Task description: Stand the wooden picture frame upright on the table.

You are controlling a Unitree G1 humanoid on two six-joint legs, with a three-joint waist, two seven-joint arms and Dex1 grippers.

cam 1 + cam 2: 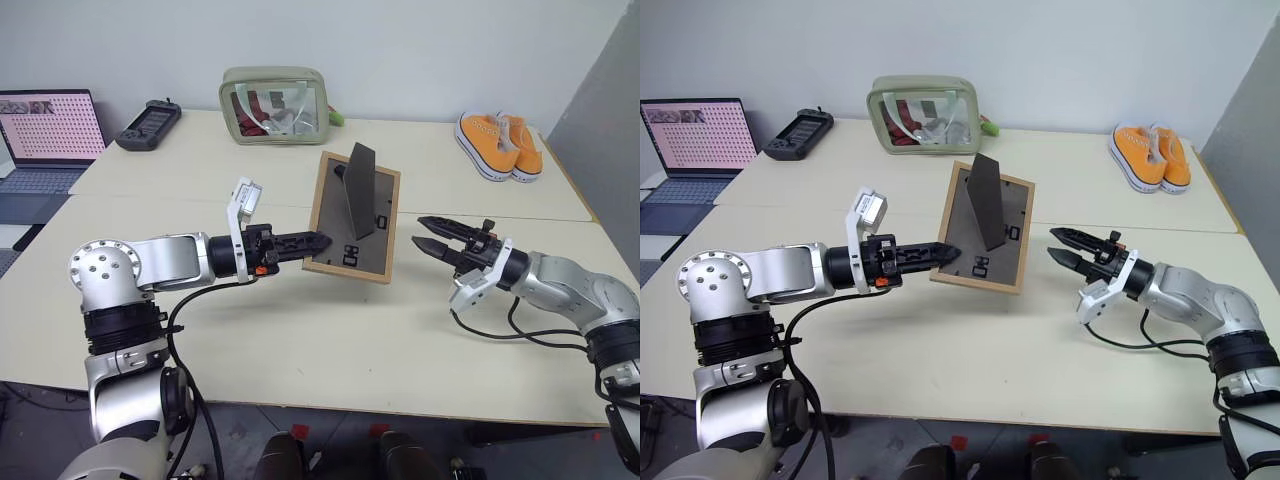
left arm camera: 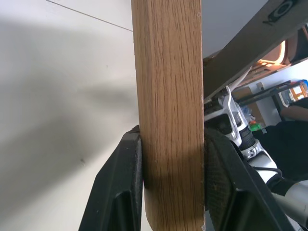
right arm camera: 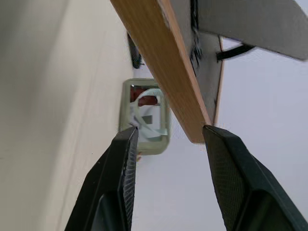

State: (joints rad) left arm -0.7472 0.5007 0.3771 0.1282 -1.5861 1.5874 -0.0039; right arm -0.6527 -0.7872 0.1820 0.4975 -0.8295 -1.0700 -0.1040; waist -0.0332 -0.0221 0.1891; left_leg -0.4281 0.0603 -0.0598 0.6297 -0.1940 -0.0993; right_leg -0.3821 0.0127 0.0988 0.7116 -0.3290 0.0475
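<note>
The wooden picture frame (image 1: 332,222) is tilted over the middle of the table (image 1: 300,340). Its dark grey back faces me and its fold-out stand (image 1: 361,190) sticks out. My left gripper (image 1: 318,241) is shut on the frame's left wooden border (image 2: 168,120), with one finger on each face. I cannot tell whether the frame's near edge touches the tabletop. My right gripper (image 1: 420,231) is open and level, a short way right of the frame and apart from it. In the right wrist view the frame's wood edge (image 3: 163,62) passes just ahead of the fingertips (image 3: 127,137).
A green transparent pouch (image 1: 275,105) stands at the table's far edge behind the frame. Orange shoes (image 1: 500,145) lie at the far right, and a black game controller (image 1: 148,123) and a laptop (image 1: 45,135) at the far left.
</note>
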